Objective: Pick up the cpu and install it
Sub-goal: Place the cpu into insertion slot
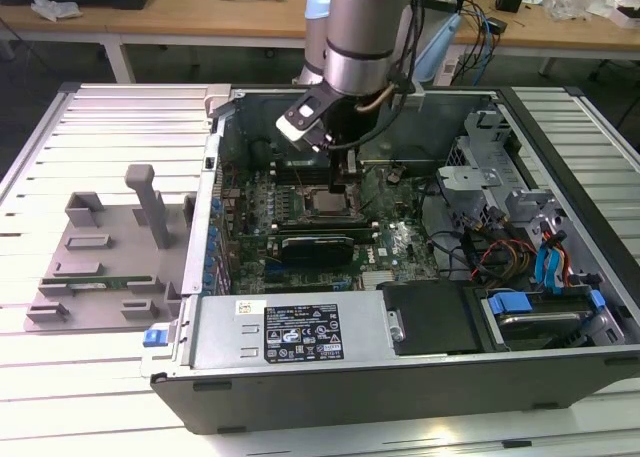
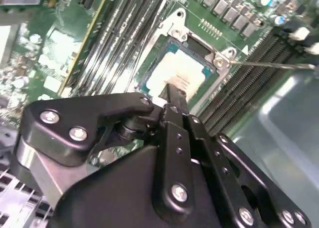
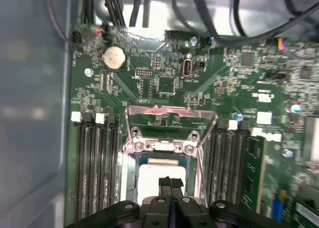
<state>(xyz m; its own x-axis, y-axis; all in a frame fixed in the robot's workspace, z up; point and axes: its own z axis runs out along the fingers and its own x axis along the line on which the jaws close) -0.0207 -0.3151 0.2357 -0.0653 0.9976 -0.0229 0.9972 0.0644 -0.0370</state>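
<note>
Cpu (image 3: 155, 174) lying in the socket (image 3: 160, 147) on the motherboard (image 3: 164, 83), near edge hidden behind clenched, empty jaws just above it. Print on the power-supply label (image 1: 300, 329), well apart from the socket, too small to read.

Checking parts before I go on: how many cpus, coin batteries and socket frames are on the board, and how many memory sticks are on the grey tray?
cpu: 1
coin battery: 1
socket frame: 1
memory stick: 1
Total: 4
</note>
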